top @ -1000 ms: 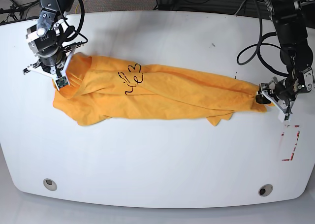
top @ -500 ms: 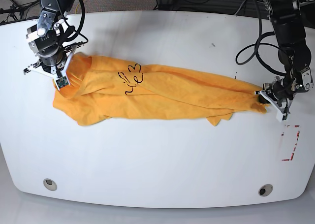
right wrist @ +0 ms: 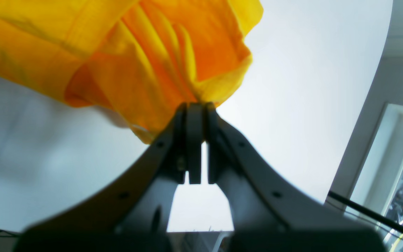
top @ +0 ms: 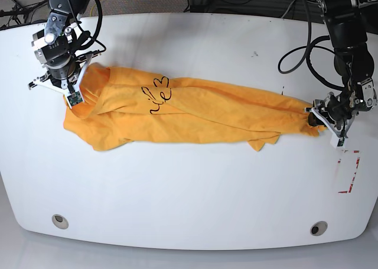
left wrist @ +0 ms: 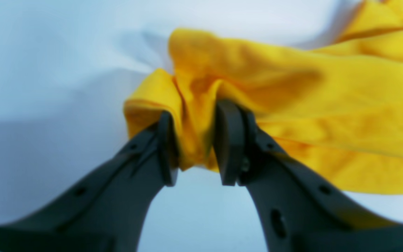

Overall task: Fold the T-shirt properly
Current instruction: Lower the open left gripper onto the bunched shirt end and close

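1 T-shirt (top: 195, 112); 2 grippers: left gripper (top: 317, 120), right gripper (top: 75, 99); 1 table (top: 189, 186).

T-shirt (top: 189, 112) spans table (top: 189, 192) middle; bare surface front and back; marker (top: 348, 171) front right.

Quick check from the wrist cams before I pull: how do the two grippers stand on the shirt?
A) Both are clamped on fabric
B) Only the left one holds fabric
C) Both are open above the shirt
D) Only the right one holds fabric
A: the left gripper has bunched fabric of the T-shirt between its jaws, and the right gripper is pinched shut on a gathered corner.
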Controlling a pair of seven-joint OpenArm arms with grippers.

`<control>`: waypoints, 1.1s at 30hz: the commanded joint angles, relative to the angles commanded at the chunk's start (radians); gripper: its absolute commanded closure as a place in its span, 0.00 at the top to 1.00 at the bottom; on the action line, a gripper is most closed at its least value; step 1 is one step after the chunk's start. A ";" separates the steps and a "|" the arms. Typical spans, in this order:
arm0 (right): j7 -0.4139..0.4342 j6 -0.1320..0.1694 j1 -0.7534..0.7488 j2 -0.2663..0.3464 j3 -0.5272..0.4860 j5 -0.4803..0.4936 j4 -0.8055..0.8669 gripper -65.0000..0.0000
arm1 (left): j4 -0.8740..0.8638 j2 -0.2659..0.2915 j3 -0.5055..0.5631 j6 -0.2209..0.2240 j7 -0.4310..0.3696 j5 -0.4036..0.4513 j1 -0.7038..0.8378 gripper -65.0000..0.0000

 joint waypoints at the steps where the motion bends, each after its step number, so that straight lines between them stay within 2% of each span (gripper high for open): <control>1: 0.000 0.000 0.000 0.001 0.000 0.000 0.000 0.00 | 0.022 0.001 0.000 -0.002 0.005 0.001 0.006 0.34; 4: 0.001 0.000 0.002 0.002 0.000 0.001 0.001 0.00 | 0.091 0.005 0.002 -0.010 0.024 0.006 0.026 0.37; 8: 0.001 0.000 0.004 0.000 -0.001 -0.001 0.002 0.00 | 0.182 -0.003 -0.006 -0.061 0.047 0.013 0.036 0.42; 16: 0.003 0.000 0.001 0.000 0.000 0.000 0.006 0.00 | 0.193 -0.011 -0.061 -0.169 0.082 0.019 0.041 0.49; 20: 0.005 0.000 0.005 0.002 0.003 0.005 0.000 0.00 | 0.197 -0.016 -0.108 -0.209 0.102 0.013 0.029 0.53; 24: 0.006 0.000 0.005 0.002 0.003 0.005 0.002 0.00 | 0.187 -0.021 -0.134 -0.228 0.118 0.013 0.029 0.57; 30: 0.006 0.000 0.008 0.002 0.003 0.004 0.000 0.00 | 0.161 -0.028 -0.147 -0.220 0.144 0.012 0.022 0.67; 32: 0.004 0.000 0.006 0.003 0.002 0.005 -0.004 0.00 | 0.139 -0.041 -0.160 -0.215 0.170 0.002 -0.002 0.74; 33: 0.005 0.000 0.006 0.003 0.002 0.005 -0.005 0.00 | 0.136 -0.042 -0.158 -0.215 0.172 0.001 -0.004 0.75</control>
